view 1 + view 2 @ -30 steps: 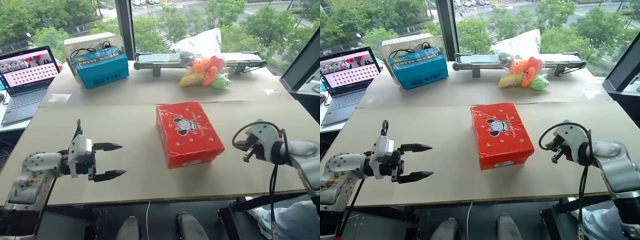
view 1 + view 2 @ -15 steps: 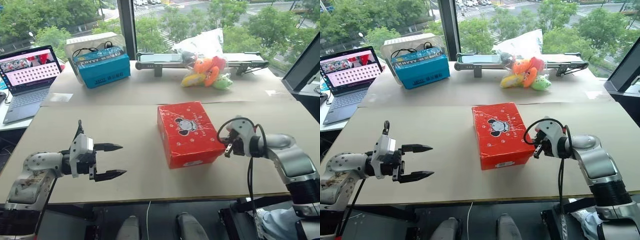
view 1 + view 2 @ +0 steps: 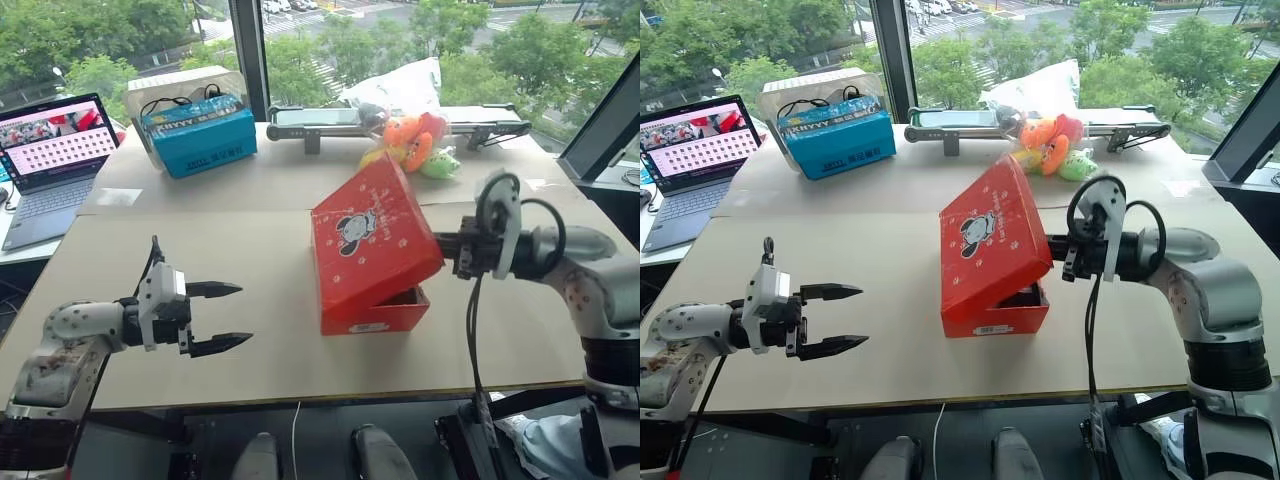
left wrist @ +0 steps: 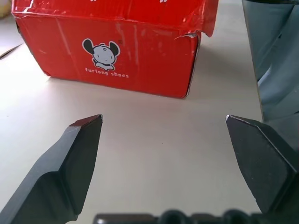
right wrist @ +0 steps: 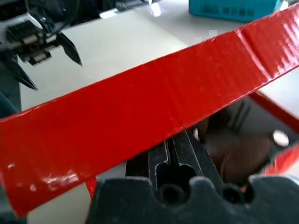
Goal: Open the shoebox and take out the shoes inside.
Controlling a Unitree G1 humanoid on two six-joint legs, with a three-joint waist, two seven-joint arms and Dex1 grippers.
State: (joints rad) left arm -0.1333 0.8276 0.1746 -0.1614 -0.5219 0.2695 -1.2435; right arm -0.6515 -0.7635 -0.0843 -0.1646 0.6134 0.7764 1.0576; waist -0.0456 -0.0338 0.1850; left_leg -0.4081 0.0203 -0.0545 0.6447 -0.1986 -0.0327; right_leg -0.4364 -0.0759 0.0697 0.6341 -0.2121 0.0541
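Both tools were mine: right tool [image 3: 1055, 247], fingers together, propped the lid under its edge, so the shoebox [image 3: 990, 262] gaped, shoes [image 5: 243, 154] ahead inside. Left tool [image 3: 840, 318] hung apart, well short.

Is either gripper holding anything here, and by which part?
Right gripper is shut under the shoebox lid's free edge, propping it up, not pinching; left gripper holds nothing.

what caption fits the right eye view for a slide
Right end effector, shut, props the red shoebox lid half open while the open left end effector waits apart above the table.
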